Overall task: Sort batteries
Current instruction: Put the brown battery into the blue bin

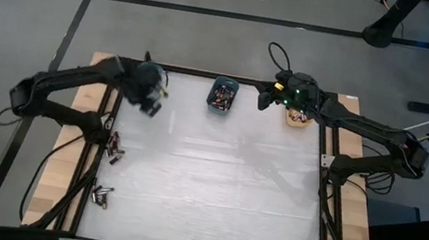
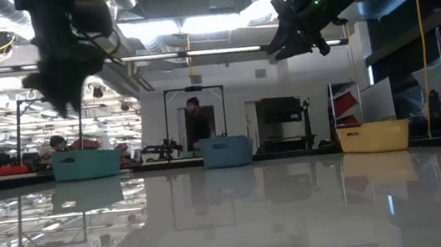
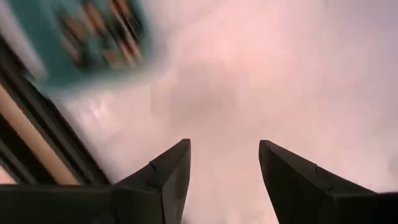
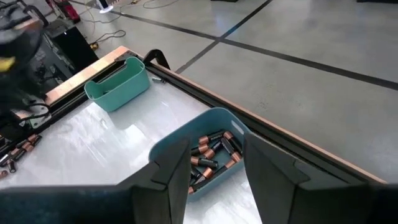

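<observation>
Batteries, small dark cells with coppery bands [image 1: 114,149], lie in little heaps at the left edge of the white desk [image 1: 213,188], waiting to be sorted. More fill the blue bin [image 1: 222,95] at top middle. Left hand [image 1: 150,93], upper left, is open and empty. Right hand [image 1: 274,95], upper right, is part open, holding nothing.

1. Three bins stand along the table's [image 1: 204,187] far edge: one near the left corner [image 2: 86,163], one in the middle [image 1: 222,95], one near the right corner [image 1: 298,117].
2. Batteries [image 4: 211,155] lie in the middle bin.
3. More batteries [image 1: 115,148] lie loose along the left edge, some [image 1: 102,196] nearer the front.
</observation>
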Tool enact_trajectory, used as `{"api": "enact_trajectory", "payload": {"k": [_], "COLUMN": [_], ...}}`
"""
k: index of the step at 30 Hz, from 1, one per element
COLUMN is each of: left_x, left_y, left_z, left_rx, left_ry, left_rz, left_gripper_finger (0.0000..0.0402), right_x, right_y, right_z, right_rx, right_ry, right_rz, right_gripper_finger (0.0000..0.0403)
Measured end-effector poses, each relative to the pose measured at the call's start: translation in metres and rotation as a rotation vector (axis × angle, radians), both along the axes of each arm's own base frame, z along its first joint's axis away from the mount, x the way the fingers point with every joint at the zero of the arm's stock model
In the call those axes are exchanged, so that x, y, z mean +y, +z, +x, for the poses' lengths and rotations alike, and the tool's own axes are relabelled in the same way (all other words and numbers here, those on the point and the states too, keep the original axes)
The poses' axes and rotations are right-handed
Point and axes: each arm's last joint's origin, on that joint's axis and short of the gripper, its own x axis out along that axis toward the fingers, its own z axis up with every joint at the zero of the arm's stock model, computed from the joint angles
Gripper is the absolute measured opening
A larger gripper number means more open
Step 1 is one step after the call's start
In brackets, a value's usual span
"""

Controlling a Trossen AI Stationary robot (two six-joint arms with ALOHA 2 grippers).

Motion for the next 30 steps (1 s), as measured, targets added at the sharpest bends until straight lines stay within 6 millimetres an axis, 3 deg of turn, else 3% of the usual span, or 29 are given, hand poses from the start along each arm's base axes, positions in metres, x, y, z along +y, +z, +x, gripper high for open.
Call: {"api": "enact_trajectory", "payload": {"k": [7,13,21,30], "left_x": [-0.066,-0.104,-0.131,-0.141], "left_y": [-0.023,-0.049,-0.085,-0.111], "left_z": [0.016,0.015,0.014,0.022], "left_rx": [0.130,0.276,0.439,0.559], "left_ry": [-0.201,-0.308,-0.397,-0.481], "left_rz": [-0.160,-0.187,-0.187,-0.181], "left_gripper_finger": [0.0180,0.0180,0.0180,0.0180], "right_x": [-0.003,-0.005,-0.005,-0.005], "right_y": [-0.007,-0.015,-0.014,-0.014], "right_z": [0.005,0.010,0.011,0.011], "right_rx": [0.032,0.059,0.042,0.035], "right_ry": [0.007,0.022,0.025,0.049], "right_rz": [-0.001,0.015,0.007,0.015], "right_gripper_finger": [0.0147,0.0147,0.0147,0.0147]}}
